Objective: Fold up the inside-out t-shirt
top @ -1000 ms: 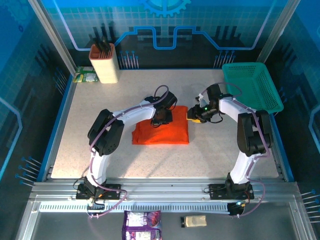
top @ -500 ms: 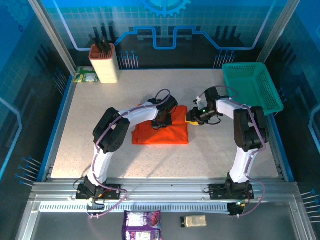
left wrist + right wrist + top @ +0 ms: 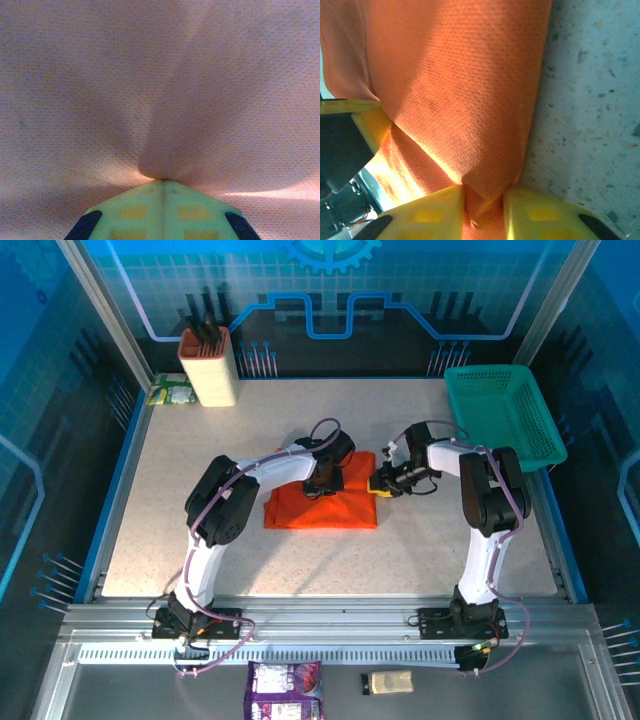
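Inside-out t-shirt (image 3: 320, 508): held at one point

Pinched in closed left jaws at far-centre cloth; between closing right jaws at right edge fold. Lies flat on counter (image 3: 200, 490), long axis left-right, spreading leftward and nearward from right jaws. Judged nearest right arm at that edge.

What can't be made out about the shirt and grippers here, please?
Top view: the left gripper's fingertips, hidden by its own wrist above the shirt.
Top view: the shirt's seams, too small to tell inside from outside.
Left wrist view: the shirt's edges, cut off because the cloth is too close.
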